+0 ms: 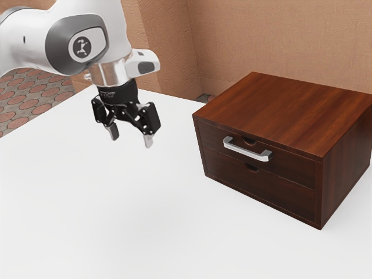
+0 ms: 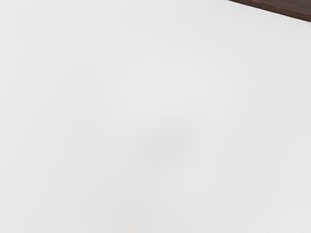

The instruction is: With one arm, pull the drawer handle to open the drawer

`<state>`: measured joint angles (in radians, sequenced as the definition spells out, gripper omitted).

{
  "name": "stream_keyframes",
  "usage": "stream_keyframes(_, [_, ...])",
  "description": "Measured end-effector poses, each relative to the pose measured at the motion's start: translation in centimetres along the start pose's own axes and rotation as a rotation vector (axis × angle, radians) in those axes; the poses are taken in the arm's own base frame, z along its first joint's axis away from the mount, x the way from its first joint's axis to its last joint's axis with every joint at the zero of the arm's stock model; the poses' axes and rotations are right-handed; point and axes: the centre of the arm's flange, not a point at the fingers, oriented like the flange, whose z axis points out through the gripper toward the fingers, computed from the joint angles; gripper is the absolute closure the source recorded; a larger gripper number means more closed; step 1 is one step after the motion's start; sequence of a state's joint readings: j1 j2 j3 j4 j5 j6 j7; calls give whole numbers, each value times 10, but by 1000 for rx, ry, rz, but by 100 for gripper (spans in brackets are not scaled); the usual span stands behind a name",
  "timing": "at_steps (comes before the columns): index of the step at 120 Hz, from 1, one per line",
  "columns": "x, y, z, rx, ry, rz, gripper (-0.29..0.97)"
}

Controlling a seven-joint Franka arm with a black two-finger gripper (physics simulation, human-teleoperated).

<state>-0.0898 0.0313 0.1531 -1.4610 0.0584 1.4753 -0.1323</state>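
Handle [image 1: 248,149], a silver bar, is lying across the upper drawer [image 1: 290,164] of a dark wooden cabinet [image 1: 290,107], toward the end of that front nearer the exterior view's left. The drawer is sitting flush with the cabinet's face, shut. A lower drawer [image 1: 273,189] beneath it is lying flush as well, showing a small notch at its top edge. The cabinet is standing on the white desk [image 1: 116,221] at the exterior view's right, its front facing the view's lower left. The tool [image 1: 131,139] is hanging above the desk, well apart from the handle, toward the exterior view's left. Its two fingers are pointing down and standing wide apart, gripping nothing. The arm [image 1: 70,40] is coming in from the upper left. Behind the cabinet a tan wall [image 1: 279,35] is rising, and a patterned floor [image 1: 29,93] is showing past the desk's far edge. In the wrist view the desk [image 2: 146,121] is spreading under the hand, with a sliver of the cabinet [image 2: 282,7] showing at one corner.
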Motion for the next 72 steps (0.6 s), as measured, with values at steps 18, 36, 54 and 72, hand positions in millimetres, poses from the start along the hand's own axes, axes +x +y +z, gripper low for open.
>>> stream_keyframes(18, [1,-11,0,0,1,-10,0])
stream_keyframes(36, [-10,-34,-62,-16,110,-44,0])
stream_keyframes(54, [-14,-49,-75,-23,122,-101,0])
stream_keyframes(72, [-13,-48,-72,-27,108,-173,0])
